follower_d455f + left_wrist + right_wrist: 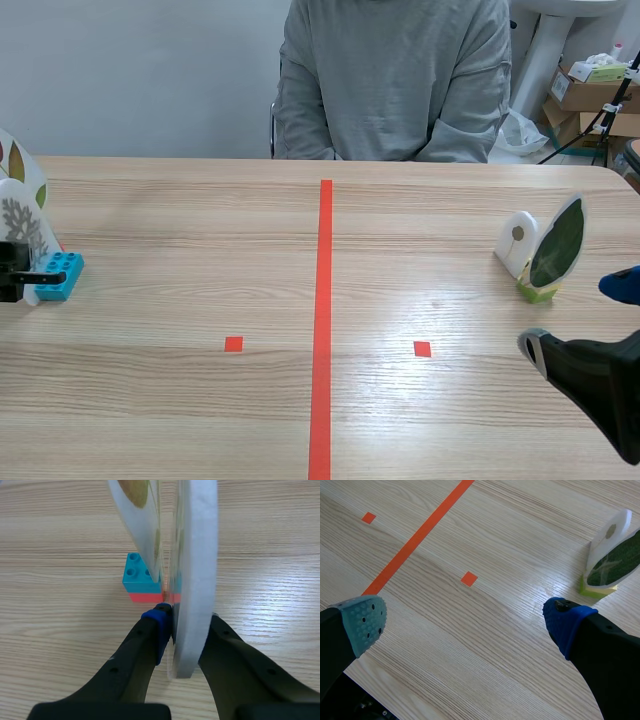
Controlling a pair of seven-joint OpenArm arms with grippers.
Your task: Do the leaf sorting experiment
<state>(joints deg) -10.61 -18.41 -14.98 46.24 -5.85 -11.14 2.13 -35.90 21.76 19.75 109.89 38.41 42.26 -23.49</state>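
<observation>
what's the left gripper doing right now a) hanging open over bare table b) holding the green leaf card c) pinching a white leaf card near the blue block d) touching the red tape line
C: in the left wrist view the left gripper has its fingers pressed on the edge of the white leaf card, with the blue block just ahead.

Dark green leaf card [558, 245], yellow-green block [536, 292], white card [197, 570], blue brick [139, 577] perhaps red underneath

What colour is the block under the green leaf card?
Block is yellow-green; clearest in right wrist view.
</observation>
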